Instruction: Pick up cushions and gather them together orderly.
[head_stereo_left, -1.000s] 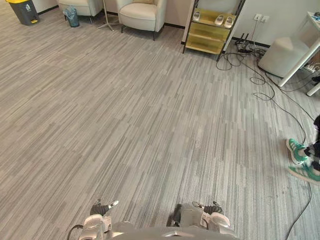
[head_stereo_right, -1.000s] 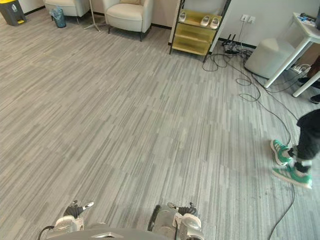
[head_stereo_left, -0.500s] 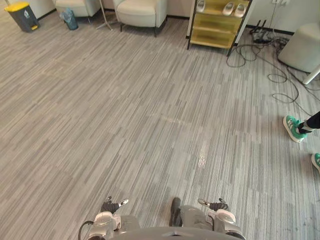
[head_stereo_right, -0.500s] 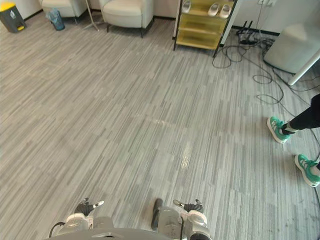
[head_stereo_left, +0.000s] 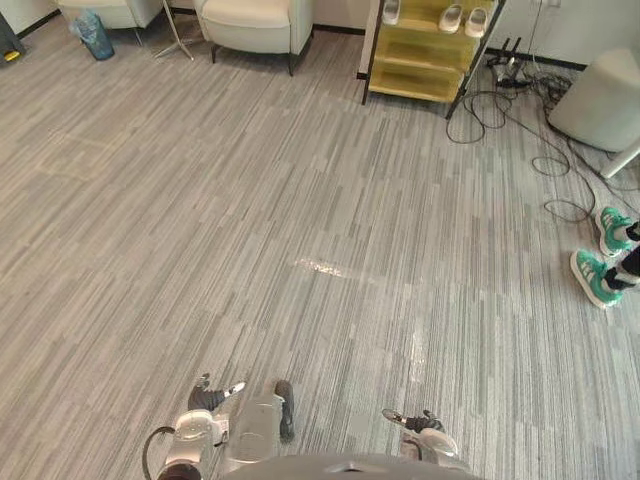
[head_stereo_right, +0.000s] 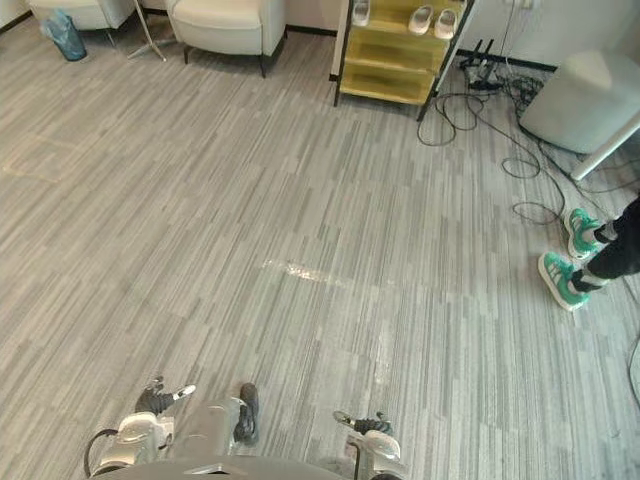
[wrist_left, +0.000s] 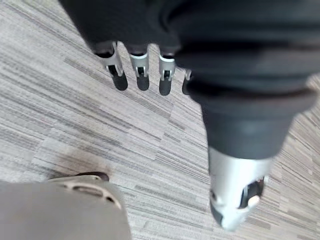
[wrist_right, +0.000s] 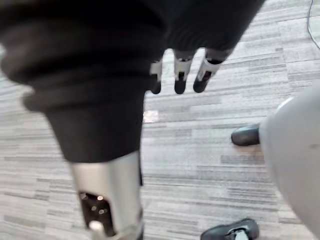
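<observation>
text: none legible | labels: none legible | numbers: none | signs: none

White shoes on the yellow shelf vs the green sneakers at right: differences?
The white shoes lie unworn on the yellow shelf; the green sneakers are on a person's feet, on the floor. The white shoes look white; the green sneakers are green with pale soles. Both are footwear.

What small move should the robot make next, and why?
Probably one step forward, toward the armchair far ahead on the left, where cushions may be. The left robot hand and the right robot hand both hang open above the grey floor and hold nothing.
</observation>
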